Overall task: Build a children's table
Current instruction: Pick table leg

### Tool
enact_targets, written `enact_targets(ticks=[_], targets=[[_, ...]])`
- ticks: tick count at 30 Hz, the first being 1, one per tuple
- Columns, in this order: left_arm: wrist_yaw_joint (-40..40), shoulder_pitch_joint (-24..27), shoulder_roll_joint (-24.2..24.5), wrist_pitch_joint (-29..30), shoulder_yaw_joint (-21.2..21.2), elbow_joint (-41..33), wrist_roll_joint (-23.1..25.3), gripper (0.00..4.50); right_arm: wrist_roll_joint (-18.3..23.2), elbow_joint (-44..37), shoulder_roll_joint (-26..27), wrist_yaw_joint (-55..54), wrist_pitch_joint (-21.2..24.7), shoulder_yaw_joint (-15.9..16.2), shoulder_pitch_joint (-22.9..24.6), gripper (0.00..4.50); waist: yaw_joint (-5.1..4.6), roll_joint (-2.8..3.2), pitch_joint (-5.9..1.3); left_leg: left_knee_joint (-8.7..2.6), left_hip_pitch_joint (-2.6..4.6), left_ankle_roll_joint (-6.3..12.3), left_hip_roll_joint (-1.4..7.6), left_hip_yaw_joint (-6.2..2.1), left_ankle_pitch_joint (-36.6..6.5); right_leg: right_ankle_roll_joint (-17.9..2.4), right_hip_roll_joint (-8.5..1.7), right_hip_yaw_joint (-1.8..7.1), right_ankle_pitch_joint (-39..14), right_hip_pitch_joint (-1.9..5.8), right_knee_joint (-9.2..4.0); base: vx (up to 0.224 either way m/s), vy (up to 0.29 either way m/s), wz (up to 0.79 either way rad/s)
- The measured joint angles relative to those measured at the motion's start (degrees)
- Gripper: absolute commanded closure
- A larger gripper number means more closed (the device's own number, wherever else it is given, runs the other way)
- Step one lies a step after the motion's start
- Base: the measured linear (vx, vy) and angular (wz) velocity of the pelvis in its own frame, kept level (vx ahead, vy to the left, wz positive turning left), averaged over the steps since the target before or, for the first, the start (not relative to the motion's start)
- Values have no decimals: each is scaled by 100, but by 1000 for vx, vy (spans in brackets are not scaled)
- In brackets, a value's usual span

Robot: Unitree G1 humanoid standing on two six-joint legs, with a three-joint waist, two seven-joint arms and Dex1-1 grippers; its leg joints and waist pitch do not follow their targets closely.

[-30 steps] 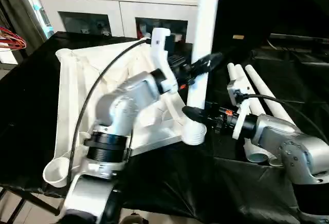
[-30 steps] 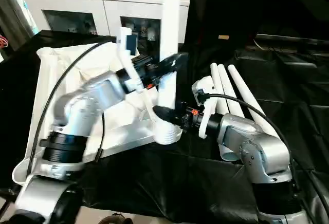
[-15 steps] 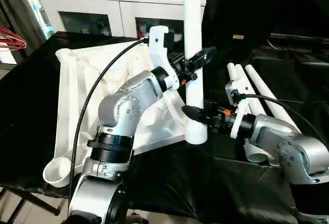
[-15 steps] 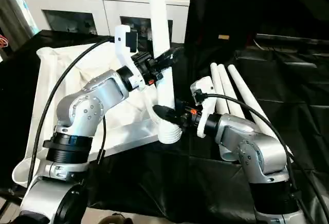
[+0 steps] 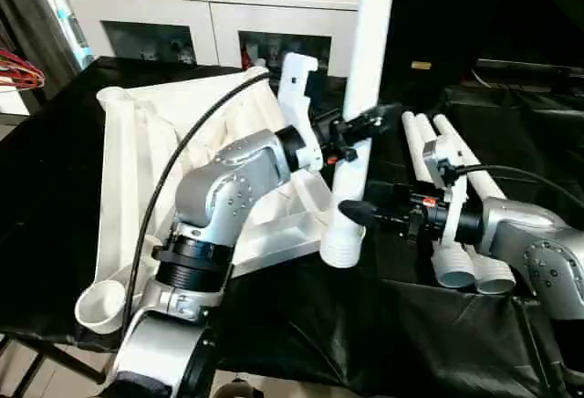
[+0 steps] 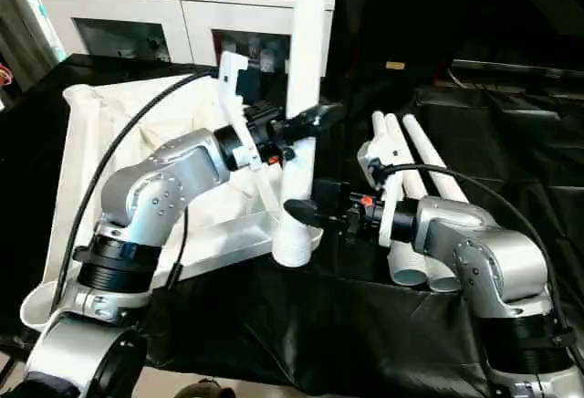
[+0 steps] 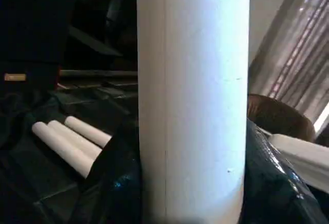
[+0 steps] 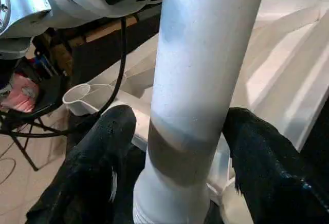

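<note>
Now my left end effector (image 5: 365, 124) is clamped on the upright leg (image 5: 365, 69), which has tipped from leaning one way to the other over the table top's (image 5: 128, 142) near corner. My right end effector (image 5: 358, 211) has spread its fingers (image 8: 103, 147) apart around the leg's base, so seating looks unfinished. Spare legs (image 5: 438, 142) lie just beside that corner, crowding my right arm.
</note>
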Motion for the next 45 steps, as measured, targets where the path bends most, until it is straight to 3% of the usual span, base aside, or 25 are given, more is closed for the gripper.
enact_targets(ticks=[15,35,45], targets=[[-341,7,63,196,-143,-169,-152,269,-211,259,-41,174,38,463,-141,149,0,-1,0,3,0,3,0,2,5,-1,-1,1,17,1,1,0,0,0],[-443,10,30,250,-206,-188,-196,270,-296,342,-14,281,-5,596,-186,149,-1,-1,0,6,0,3,0,3,6,0,-1,2,25,1,1,0,0,0],[-445,9,15,249,-208,-188,-195,270,-275,337,6,350,4,646,-183,229,-2,-1,0,6,0,3,0,3,6,0,-1,2,25,2,0,0,0,0]])
